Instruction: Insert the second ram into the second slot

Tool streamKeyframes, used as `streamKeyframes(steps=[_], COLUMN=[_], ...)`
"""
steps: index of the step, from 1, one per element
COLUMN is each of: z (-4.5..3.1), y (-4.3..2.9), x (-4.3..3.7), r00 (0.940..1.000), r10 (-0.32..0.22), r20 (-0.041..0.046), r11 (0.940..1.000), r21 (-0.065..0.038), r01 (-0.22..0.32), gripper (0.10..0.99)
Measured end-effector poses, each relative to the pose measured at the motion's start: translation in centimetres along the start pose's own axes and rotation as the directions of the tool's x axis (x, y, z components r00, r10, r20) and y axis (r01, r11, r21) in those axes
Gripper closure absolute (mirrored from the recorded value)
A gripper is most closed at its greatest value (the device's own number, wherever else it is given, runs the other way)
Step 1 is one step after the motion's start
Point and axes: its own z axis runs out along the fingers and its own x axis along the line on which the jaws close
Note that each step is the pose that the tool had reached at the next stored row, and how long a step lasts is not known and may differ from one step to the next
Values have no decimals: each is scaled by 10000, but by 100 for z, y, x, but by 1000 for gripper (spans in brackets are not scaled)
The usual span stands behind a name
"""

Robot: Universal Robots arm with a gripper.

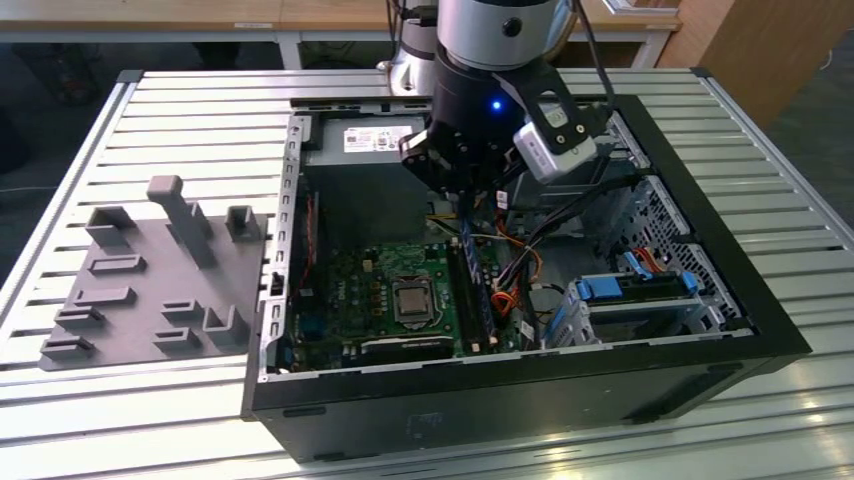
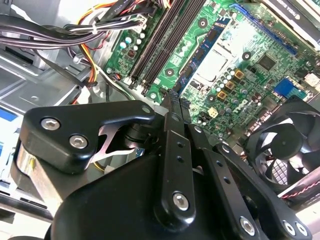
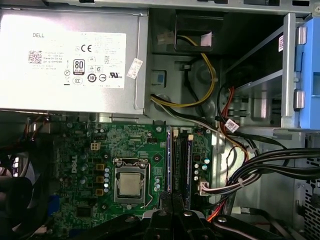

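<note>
1. Exterior view: an open computer case (image 1: 534, 405) lies on a slatted metal bench (image 1: 160, 100). A grey fixture plate (image 1: 147, 290) sits beside it, toward the exterior view's left. The arm (image 1: 494, 40) reaches down into the case, and the tool (image 1: 465, 215) hangs above the motherboard (image 1: 354, 290). A thin dark strip, the second ram (image 1: 467, 240), shows just below the tool. It hangs over the far part of the long slots (image 1: 483, 305), which lie beside the processor socket (image 1: 407, 298).

2. Second wrist view: the black fingers (image 2: 172, 140) are drawn together at the tool (image 2: 172, 100) and pinch the near end of the second ram (image 2: 202, 50). The ram is a blue strip with dark chips on its face. It is held on edge and runs roughly parallel to the dark slots (image 2: 157, 42), clear of the green motherboard (image 2: 250, 65). A fan (image 2: 280, 150) sits on one side and bundled cables (image 2: 60, 35) on the other.

3. First wrist view: the second ram (image 3: 169, 160) appears edge-on as a narrow line leading away from the tool (image 3: 171, 197). It lies just beside the slots (image 3: 184, 160), between them and the processor socket (image 3: 129, 184), and is not yet seated. The power supply (image 3: 75, 60) lies beyond the motherboard (image 3: 100, 145).
</note>
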Motion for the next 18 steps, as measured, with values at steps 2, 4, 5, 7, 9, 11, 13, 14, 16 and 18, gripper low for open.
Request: streamKeyframes(steps=[2, 4, 5, 7, 9, 11, 13, 14, 16, 18], z=[7, 14, 18, 25, 32, 36, 41, 43, 47, 51], y=[-2, -4, -5, -6, -8, -9, -9, -9, -9, -9], x=[0, 0, 0, 1, 1, 1, 1, 1, 1, 1], r00=[10000, 10000, 10000, 10000, 10000, 10000, 10000, 10000, 10000, 10000], r10=[0, 0, 0, 1, 0, 0, 0, 0, 0, 0], r20=[0, 0, 0, 0, 0, -1, 0, -1, 0, 0], r11=[10000, 10000, 10000, 10000, 10000, 10000, 10000, 10000, 10000, 10000], r21=[0, 0, 1, 0, 1, 2, 1, 1, 1, 1], r01=[0, 0, 0, -1, 0, 0, 0, 0, 0, 0], gripper=[973, 973, 973, 973, 973, 973, 973, 973, 973, 973])
